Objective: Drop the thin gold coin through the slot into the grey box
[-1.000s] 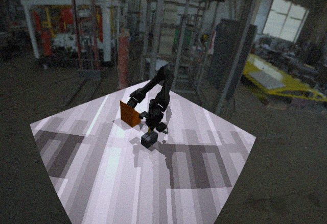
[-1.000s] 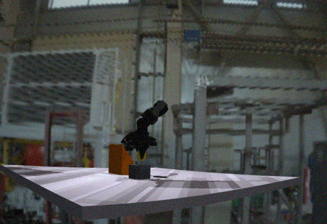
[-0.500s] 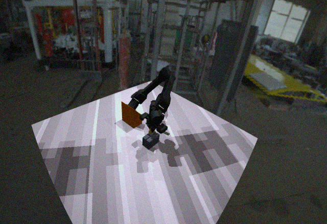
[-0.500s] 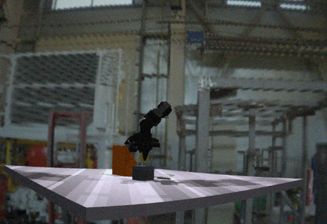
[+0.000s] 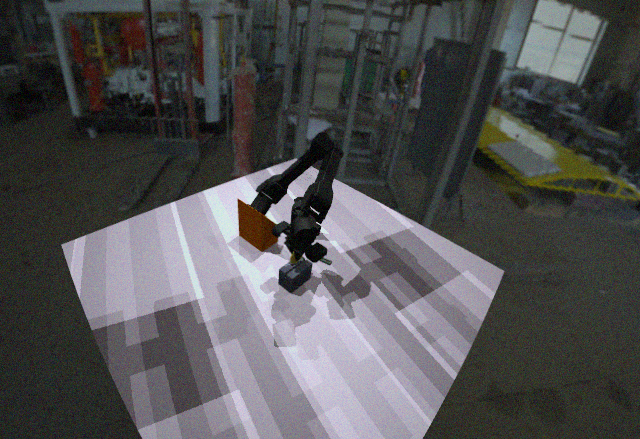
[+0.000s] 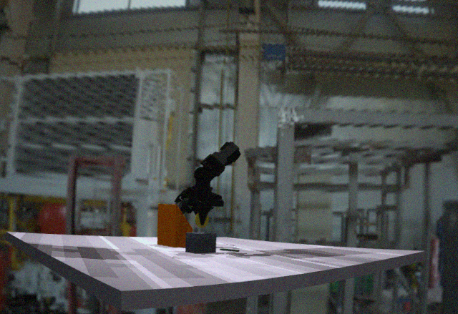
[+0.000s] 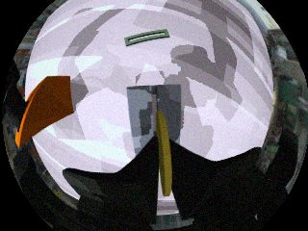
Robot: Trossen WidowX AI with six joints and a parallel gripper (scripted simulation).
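The tool (image 7: 162,176) pinches the gold coin (image 7: 164,154) by its upper rim, edge-on directly above the grey box (image 7: 154,118); thin, rigid and probably slippery, it needs that firm flat-face grip.

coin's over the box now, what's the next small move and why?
Probably ease straight down. The gripper is shut on the coin, held edge-on above the grey box; in the wrist view its edge seems to run along the lid's slot, and the exterior view shows it hanging above the lid. I'd release only once it enters.
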